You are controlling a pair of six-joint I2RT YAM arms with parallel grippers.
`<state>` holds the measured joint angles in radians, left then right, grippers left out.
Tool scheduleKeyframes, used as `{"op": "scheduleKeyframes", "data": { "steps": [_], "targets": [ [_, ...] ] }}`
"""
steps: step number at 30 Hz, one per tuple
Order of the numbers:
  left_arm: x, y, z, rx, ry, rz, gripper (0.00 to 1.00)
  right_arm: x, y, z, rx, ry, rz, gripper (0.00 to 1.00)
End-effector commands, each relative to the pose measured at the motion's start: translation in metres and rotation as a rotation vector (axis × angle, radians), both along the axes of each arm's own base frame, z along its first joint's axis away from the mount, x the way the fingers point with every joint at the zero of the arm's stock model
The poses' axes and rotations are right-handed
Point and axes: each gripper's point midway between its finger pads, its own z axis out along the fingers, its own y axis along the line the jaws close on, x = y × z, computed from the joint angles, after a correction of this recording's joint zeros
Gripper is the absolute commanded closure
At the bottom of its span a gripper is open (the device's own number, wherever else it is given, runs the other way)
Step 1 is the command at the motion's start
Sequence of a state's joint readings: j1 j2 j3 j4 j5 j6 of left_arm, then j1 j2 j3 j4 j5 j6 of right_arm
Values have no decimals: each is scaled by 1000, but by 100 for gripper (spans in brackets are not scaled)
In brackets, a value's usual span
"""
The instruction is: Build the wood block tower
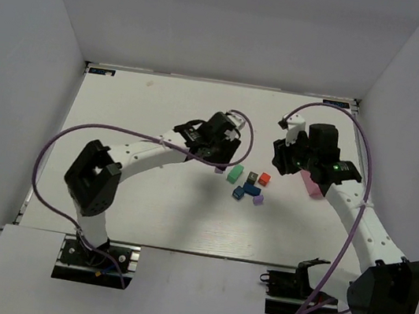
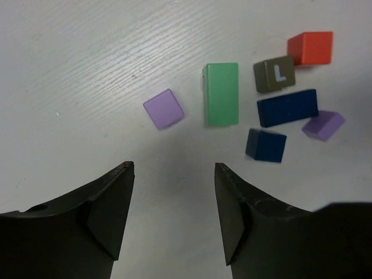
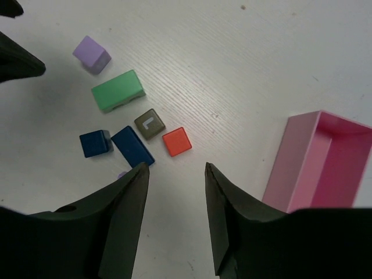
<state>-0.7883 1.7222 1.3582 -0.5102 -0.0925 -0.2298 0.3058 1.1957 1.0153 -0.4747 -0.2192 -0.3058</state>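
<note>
The wood blocks lie loose and flat on the white table, none stacked. In the left wrist view I see a purple cube (image 2: pixel 163 108), a green bar (image 2: pixel 221 94), a dark cube marked L (image 2: pixel 274 74), a red cube (image 2: pixel 311 47), a blue bar (image 2: pixel 288 107), a blue cube (image 2: pixel 265 145) and a second purple piece (image 2: pixel 323 125). My left gripper (image 2: pixel 173 167) is open and empty, just short of the purple cube. My right gripper (image 3: pixel 174 168) is open and empty, near the red cube (image 3: pixel 176 141) and the blue bar (image 3: pixel 133 146). No tower stands.
A pink rectangular tray (image 3: pixel 290 163) stands upright to the right of the blocks, close to my right gripper (image 1: pixel 284 162). It also shows in the top view (image 1: pixel 310 185). White walls enclose the table (image 1: pixel 145 211).
</note>
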Motion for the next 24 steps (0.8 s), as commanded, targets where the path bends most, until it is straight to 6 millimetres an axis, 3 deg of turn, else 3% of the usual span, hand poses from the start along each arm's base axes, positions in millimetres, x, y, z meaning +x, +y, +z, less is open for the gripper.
{"op": "scheduleKeyframes", "data": {
  "steps": [1,4,8,10,16,24],
  "targets": [
    [17,8,-10,113,-3,134,32,17,-9,23,20,-98,-120,50],
    [21,1,-16,117,4,168,32,8,-2,23,83,-95,-96,50],
    [25,-13,-26,86,31,209,32,10,-9,33,89,-145,-136,53],
    [28,-15,-42,106,49,229,32,9,-11,34,89,-154,-147,55],
    [32,-34,-62,74,84,247,32,6,-11,34,97,-157,-139,55],
    [32,-28,-72,104,75,292,35,4,-11,33,99,-155,-135,55]
  ]
}}
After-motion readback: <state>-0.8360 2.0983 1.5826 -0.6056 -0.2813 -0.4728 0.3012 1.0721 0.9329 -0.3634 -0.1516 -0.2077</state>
